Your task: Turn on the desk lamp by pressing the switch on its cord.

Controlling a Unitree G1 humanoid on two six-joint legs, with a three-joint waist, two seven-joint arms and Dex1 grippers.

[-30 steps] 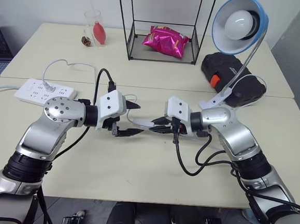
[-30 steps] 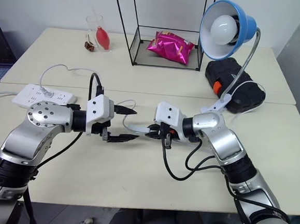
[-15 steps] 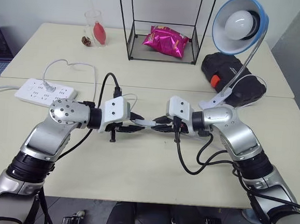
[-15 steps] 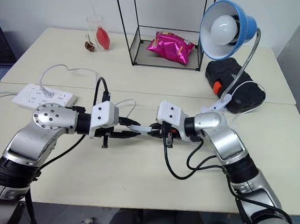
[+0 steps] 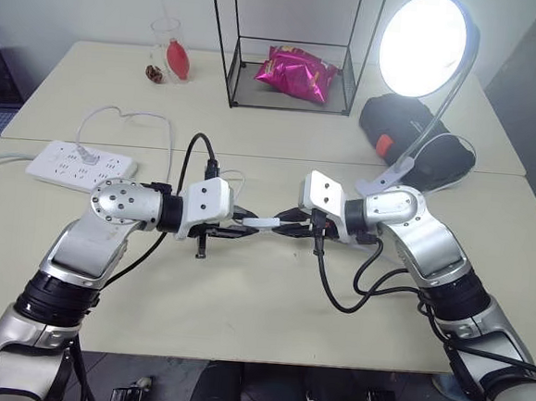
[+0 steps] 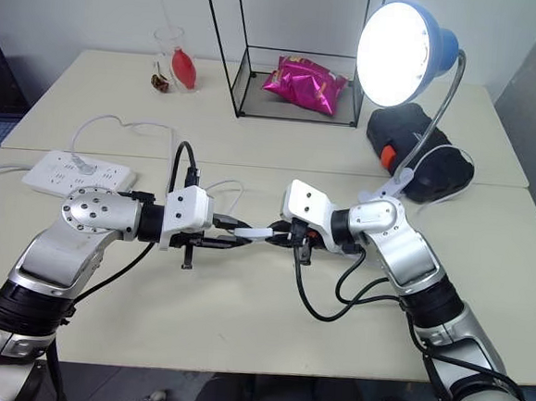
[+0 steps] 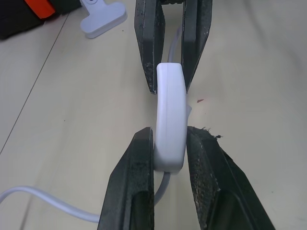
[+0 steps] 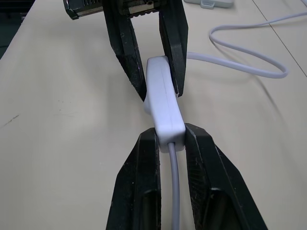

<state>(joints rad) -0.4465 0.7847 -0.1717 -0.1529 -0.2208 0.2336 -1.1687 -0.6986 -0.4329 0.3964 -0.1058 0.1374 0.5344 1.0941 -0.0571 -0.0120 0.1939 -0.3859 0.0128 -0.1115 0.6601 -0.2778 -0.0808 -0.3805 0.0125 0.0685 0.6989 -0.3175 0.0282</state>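
Observation:
The desk lamp [image 5: 425, 42] stands at the back right with its bulb lit, its white clamp base [image 5: 382, 183] on the table. The small white switch [image 5: 264, 223] is held level above the middle of the table. My left gripper [image 5: 247, 226] is shut on one end of it and my right gripper [image 5: 285, 226] is shut on the other end. In the left wrist view my fingers [image 7: 139, 167] squeeze the switch [image 7: 170, 120] from both sides. The thin white cord [image 8: 249, 67] runs off across the table.
A white power strip [image 5: 80, 164] lies at the left with a plug in it. At the back stand a black wire rack [image 5: 232, 86] holding a pink snack bag [image 5: 297, 73], a glass [image 5: 168, 51] and a black case [image 5: 412, 142].
My left gripper has shut on the switch, and the lamp has come on. The right gripper has kept its grip.

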